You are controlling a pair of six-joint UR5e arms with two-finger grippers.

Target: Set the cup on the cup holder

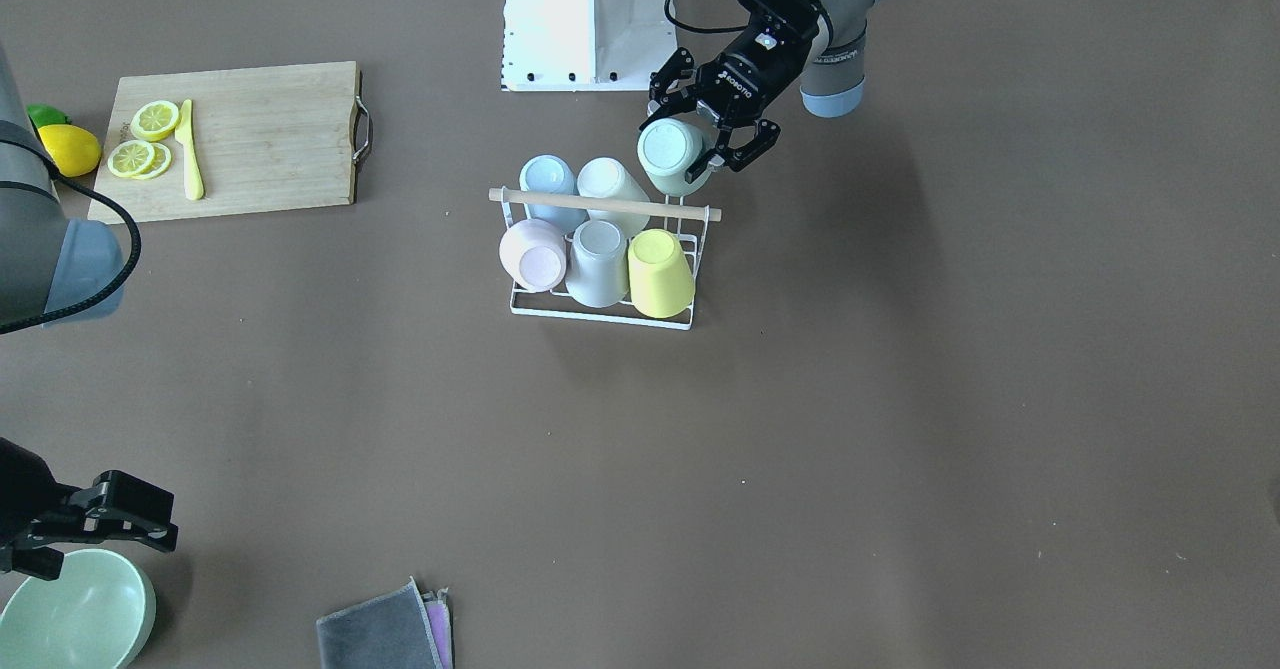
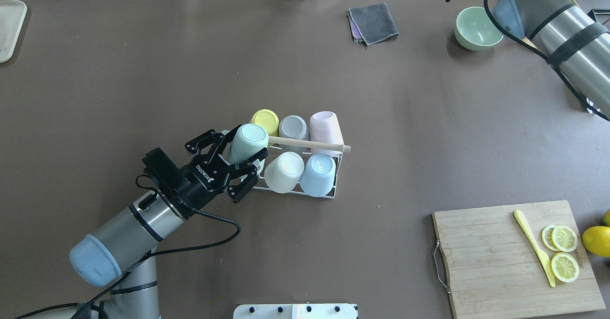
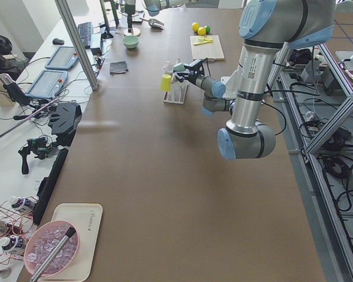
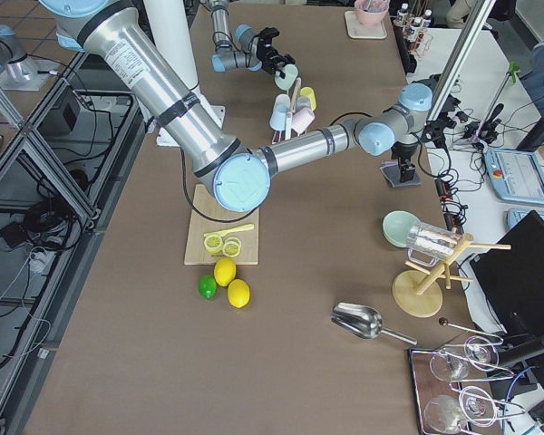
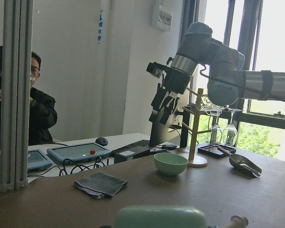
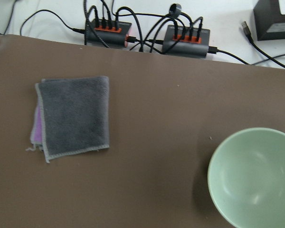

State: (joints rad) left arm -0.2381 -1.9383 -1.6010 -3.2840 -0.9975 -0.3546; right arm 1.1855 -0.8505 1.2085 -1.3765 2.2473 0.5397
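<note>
The cup holder [image 2: 329, 196] is a white wire rack with a wooden dowel [image 2: 310, 143] across its top, near the table's middle; it also shows in the front view [image 1: 600, 314]. Several cups sit upside down on it: yellow, grey, pink, white and blue. My left gripper [image 2: 242, 146] is shut on a mint green cup [image 2: 250, 137], held bottom up and tilted over the rack's near left corner. In the front view the gripper [image 1: 690, 137] and cup [image 1: 672, 152] sit just behind the dowel. My right gripper [image 1: 172, 521] is open and empty above a green bowl.
The green bowl [image 2: 478, 28] and a folded grey cloth [image 2: 372, 22] lie at the far side. A wooden cutting board [image 2: 505, 257] with lemon slices and a yellow knife is at the near right, with a whole lemon [image 2: 596, 241] beside it.
</note>
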